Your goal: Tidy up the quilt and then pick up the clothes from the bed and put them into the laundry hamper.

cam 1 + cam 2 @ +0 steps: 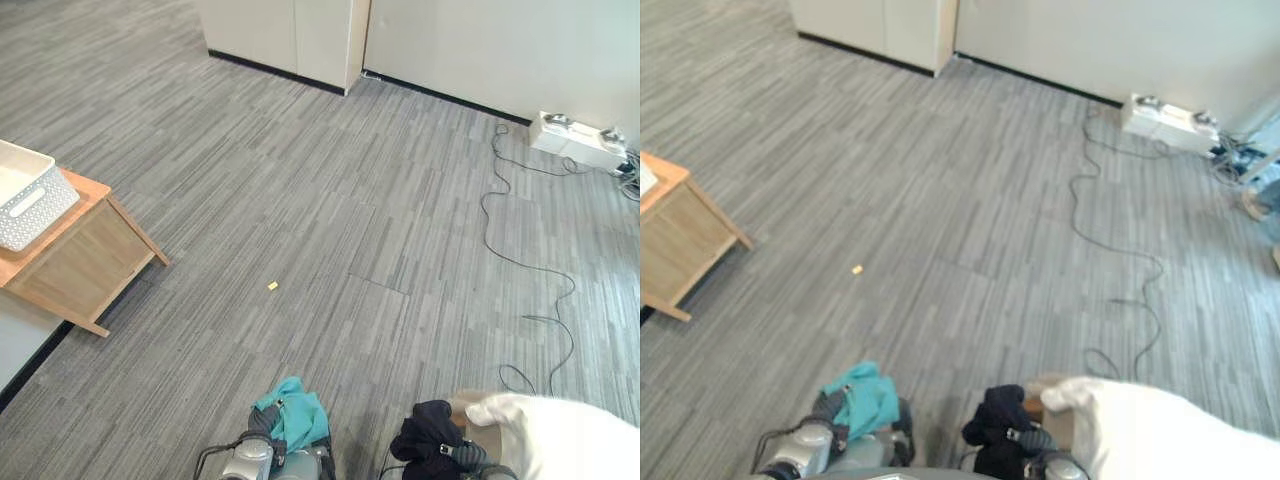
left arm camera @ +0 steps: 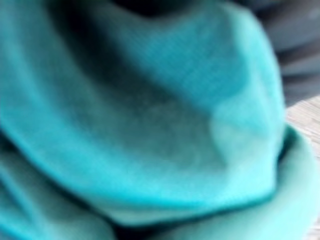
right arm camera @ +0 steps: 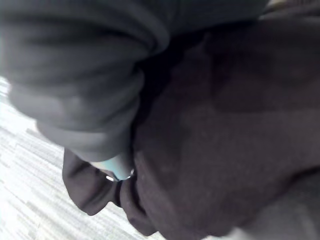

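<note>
Where cable (image 1: 520, 262) trails: grey carpet (image 1: 330, 200)

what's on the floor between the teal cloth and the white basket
Mostly bare grey carpet. In the left eye view a small yellow scrap lies between the teal cloth and the white basket, which stands on a wooden table.
</note>
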Tool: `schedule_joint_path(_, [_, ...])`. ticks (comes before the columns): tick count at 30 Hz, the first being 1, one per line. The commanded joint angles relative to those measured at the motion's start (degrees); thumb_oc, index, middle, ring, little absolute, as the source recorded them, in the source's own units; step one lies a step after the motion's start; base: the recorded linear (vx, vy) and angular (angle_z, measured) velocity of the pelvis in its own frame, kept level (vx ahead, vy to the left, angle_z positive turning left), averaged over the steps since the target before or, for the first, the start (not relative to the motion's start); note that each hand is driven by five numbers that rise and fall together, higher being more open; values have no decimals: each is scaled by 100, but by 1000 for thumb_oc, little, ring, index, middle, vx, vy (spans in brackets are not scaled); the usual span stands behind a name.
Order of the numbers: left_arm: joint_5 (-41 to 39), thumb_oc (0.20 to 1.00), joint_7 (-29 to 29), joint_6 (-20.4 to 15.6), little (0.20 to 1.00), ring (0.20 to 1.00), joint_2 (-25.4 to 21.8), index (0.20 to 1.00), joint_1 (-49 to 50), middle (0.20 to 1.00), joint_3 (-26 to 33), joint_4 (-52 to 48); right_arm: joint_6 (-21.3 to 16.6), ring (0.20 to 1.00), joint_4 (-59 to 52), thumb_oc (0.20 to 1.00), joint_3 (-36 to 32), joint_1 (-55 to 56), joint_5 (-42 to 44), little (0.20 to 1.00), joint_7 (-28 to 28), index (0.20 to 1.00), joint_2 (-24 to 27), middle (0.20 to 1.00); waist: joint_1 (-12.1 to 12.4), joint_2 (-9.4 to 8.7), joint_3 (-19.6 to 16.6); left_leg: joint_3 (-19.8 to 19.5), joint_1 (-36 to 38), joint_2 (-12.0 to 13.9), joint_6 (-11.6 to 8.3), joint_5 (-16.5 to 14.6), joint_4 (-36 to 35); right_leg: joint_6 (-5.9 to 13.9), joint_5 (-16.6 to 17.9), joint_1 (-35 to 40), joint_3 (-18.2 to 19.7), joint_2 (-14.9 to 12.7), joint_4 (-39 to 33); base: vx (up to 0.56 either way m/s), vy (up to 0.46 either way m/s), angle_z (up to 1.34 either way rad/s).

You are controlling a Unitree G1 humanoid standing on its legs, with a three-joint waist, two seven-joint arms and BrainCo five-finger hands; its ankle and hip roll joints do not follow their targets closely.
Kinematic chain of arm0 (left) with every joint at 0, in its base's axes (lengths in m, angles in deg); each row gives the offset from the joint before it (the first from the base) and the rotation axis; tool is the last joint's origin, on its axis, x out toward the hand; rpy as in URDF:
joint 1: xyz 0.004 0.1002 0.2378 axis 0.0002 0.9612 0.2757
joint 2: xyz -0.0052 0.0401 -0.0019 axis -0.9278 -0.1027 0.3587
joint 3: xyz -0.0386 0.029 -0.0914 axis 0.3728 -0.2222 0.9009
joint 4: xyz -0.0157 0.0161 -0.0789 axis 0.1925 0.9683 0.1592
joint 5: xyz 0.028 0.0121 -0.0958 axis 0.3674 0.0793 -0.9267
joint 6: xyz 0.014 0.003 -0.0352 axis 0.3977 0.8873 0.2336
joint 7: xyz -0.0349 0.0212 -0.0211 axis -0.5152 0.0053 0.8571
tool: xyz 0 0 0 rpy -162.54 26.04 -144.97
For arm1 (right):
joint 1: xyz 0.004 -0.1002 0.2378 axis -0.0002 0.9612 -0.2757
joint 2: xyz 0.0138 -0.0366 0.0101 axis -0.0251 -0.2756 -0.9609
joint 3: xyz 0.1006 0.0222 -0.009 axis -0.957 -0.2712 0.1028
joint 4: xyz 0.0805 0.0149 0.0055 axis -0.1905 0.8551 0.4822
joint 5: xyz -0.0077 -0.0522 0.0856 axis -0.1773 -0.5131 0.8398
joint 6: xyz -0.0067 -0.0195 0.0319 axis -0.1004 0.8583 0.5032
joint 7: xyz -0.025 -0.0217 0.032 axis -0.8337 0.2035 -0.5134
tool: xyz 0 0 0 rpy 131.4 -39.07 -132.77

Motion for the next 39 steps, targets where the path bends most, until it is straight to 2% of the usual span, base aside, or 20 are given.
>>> schedule_joint_path(1, [10, 200, -104, -12, 200, 200, -60, 200, -298, 200, -217, -184, -183, 200, -376, 200, -378, -642, 1, 200, 109, 200, 272, 200, 67, 247, 389, -371, 619, -134, -155, -198, -770, 387, 1265, 296, 541, 364, -600, 861, 99, 151])
schedule_joint_path(3, [68, 200, 20, -141, 200, 200, -167, 200, -288, 200, -233, -171, -251, 200, -725, 200, -433, -526, -5, 200, 120, 200, 396, 200, -323, 415, 508, -880, 904, -147, -229, -304, -770, 251, 940, -407, 720, 413, -818, 536, -65, 156])
schedule_joint_path(6, [108, 200, -116, -345, 200, 200, -149, 200, -206, 200, -319, -205, -307, 200, -866, 200, -460, -389, 46, 200, 94, 200, 397, 200, -472, 423, 558, -1267, 1082, -97, -341, -444, -770, 2, 674, -536, 805, 103, -1926, 513, -236, 184])
schedule_joint_path(7, [181, 200, -180, -450, 200, 200, -218, 200, -77, 200, -364, -261, -348, 200, -904, 200, -420, -212, 152, 200, 108, 200, 393, 200, -578, 367, 590, -1829, 1376, -116, -459, -677, -770, -139, 862, -570, 1456, -142, -3790, 661, -399, 175])
schedule_joint_path(8, [212, 200, -205, -503, 200, 200, -259, 200, -69, 200, -366, -287, -368, 200, -958, 200, -437, -166, 152, 200, 72, 200, 385, 200, -682, 368, 634, -2048, 1544, -69, -525, -828, -770, -99, 1020, -632, 1991, -190, -4331, 875, -536, 163])
schedule_joint_path(9, [241, 200, -229, -508, 200, 200, -307, 200, -84, 200, -340, -261, -366, 200, -934, 200, -439, -141, 113, 200, 40, 200, 359, 200, -763, 368, 653, -2230, 1696, -4, -557, -986, -770, -8, 1192, -771, 2499, -216, -4625, 606, -379, 190])
schedule_joint_path(11, [340, 200, -236, -509, 200, 200, -327, 200, -26, 200, -346, -155, -363, 200, -838, 200, -437, -174, 74, 200, 9, 200, 320, 200, -776, 379, 640, -2335, 1859, 98, -597, -1122, -703, 43, 1271, -933, 2604, -256, -4624, 533, -368, 161])
schedule_joint_path(12, [172, 200, -127, -486, 200, 200, -338, 200, 90, 200, -220, -89, -344, 200, -817, 200, -399, -63, -112, 200, -56, 200, 309, 200, -788, 202, 508, -2487, 1940, 109, -751, -1284, 25, 2, 1203, -711, 2523, -242, -4472, 585, -452, 89])
schedule_joint_path(14, [24, 200, -221, -451, 200, 200, -98, 200, -16, 200, -186, 275, -374, 200, -547, 200, -462, -422, -17, 200, -236, 200, 300, 200, -738, 157, 524, -2427, 1435, 301, -881, -575, 1637, -298, 1140, -368, 2446, -40, -4278, 587, -631, 82])
schedule_joint_path(16, [102, 200, -240, -384, 200, 200, -193, 200, -169, 200, -131, 396, -394, 200, -455, 200, -393, -632, 246, 200, -212, 200, 295, 200, -580, -114, 676, -1842, 281, 592, -769, -72, 3694, -597, 1038, 86, 2077, -75, -4386, 365, -682, 84])
schedule_joint_path(18, [130, 200, -108, -312, 200, 200, -310, 200, -206, 200, 43, 603, -359, 200, -421, 200, -266, -743, 344, 200, -56, 200, 351, 200, -390, -309, 702, -1165, -251, 588, -718, -446, 4236, -720, 899, 626, 1813, -7, -4635, 438, -517, 81])
schedule_joint_path(21, [189, 200, 24, -334, 200, 200, -398, 200, 49, 200, 227, 684, -322, 200, -418, 200, -205, -734, 217, 200, 45, 200, 326, 200, -191, -349, 571, -469, -787, 343, -799, -464, 3369, -711, 671, 1214, 1621, 143, -4880, 571, -217, 23])
schedule_joint_path(23, [195, 200, 25, -347, 200, 200, -419, 200, 101, 200, 249, 650, -345, 200, -449, 200, -199, -742, 235, 200, 61, 200, 273, 200, -168, -341, 491, -81, -823, 534, -794, -286, 2549, -715, 491, 1462, 1605, 238, -4970, 584, -60, 28])
schedule_joint_path(24, [191, 200, -17, -338, 200, 200, -431, 200, 164, 200, 275, 644, -354, 200, -447, 200, -191, -733, 234, 200, 69, 200, 196, 200, -165, -240, 362, 415, -761, 814, -874, -160, 1299, -663, 220, 1861, 1373, 390, -5098, 639, 31, 23])
schedule_joint_path(26, [227, 200, -47, -333, 200, 200, -432, 200, 220, 200, 288, 688, -362, 200, -400, 200, -114, -724, 212, 200, 56, 200, 70, 200, -68, -252, 268, 391, -491, 710, -853, 281, 116, -627, 141, 2089, 1147, 461, -5011, 708, 27, 44])
schedule_joint_path(30, [300, 200, 34, -295, 200, 200, -466, 200, 258, 200, 255, 795, -410, 200, -303, 200, -174, -629, 247, 200, 54, 200, -133, 200, -86, -332, 132, 109, -14, 372, -615, 241, -427, -403, 182, 1995, 986, 519, -4019, 511, 61, 45])
schedule_joint_path(31, [471, 200, 20, -298, 200, 200, -533, 200, 281, 200, 199, 840, -403, 200, -313, 200, -198, -556, 251, 200, 98, 200, -243, 200, -237, -413, 90, 105, 362, 214, -539, 118, -573, 165, 823, 1599, 988, 445, -2805, 570, 44, 39])
schedule_joint_path(32, [607, 200, 18, -277, 200, 200, -566, 200, 284, 200, 150, 863, -398, 200, -316, 200, -193, -549, 269, 200, 151, 200, -291, 200, -296, -390, 100, 142, 538, 240, -527, 62, -642, 387, 1175, 1388, 931, 381, -2182, 702, 22, 37])
schedule_joint_path(35, [957, 200, 3, -197, 200, 200, -695, 200, 207, 200, -63, 910, -352, 200, -419, 200, -109, -597, 147, 200, 258, 200, -364, 200, -496, -137, 184, 69, 1062, 460, -504, -106, -770, 387, 1470, 536, 566, -12, -1048, 476, 21, 30])
schedule_joint_path(39, [1193, 200, -45, -244, 200, 200, -746, 200, 20, 200, -400, 781, -385, 200, -649, 200, 182, -586, 19, 200, 322, 200, -353, 200, -766, -21, 256, -210, 1405, 417, -614, -285, -770, 69, 1005, 77, 603, -61, -2352, 473, -38, 53])
